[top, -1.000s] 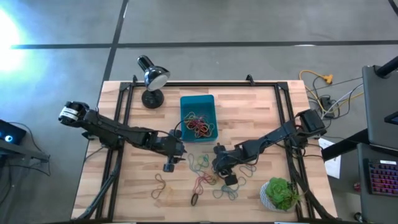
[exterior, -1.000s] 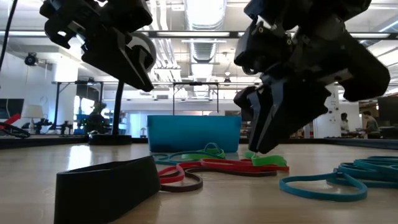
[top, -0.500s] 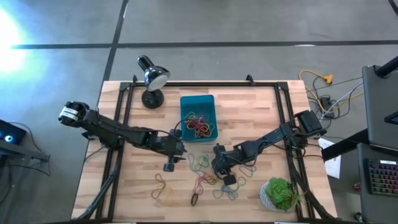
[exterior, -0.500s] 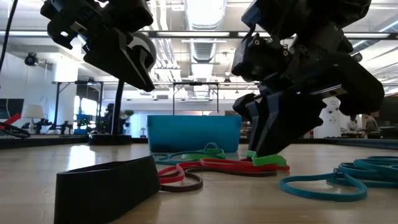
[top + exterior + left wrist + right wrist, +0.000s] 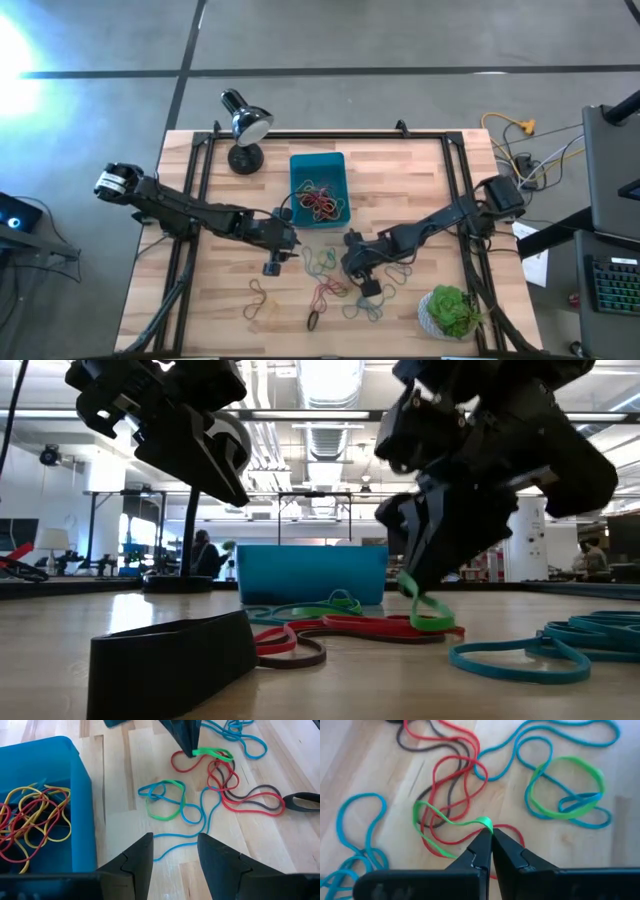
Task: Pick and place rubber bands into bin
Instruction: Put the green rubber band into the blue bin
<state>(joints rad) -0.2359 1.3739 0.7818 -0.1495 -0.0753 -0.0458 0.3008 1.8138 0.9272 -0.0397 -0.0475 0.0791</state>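
Fingers of right gripper (image 5: pixel 487 836) pinch a green rubber band (image 5: pixel 451 822) mid-bench, lifting one end. Left gripper (image 5: pixel 175 851) spread, hovering beside the bin (image 5: pixel 303 166).

You see a pale, matt, planked wooden table top (image 5: pixel 420 180), smooth teal-blue plastic bin (image 5: pixel 80 795), thin, soft-sheen rubber bands in red, green and blue (image 5: pixel 560 795), matt black plastic right gripper fingers (image 5: pixel 487 851), glossy chrome-domed black desk lamp (image 5: pixel 245 125).

Black desk lamp (image 5: pixel 243 128), potted green plant (image 5: pixel 452 311).
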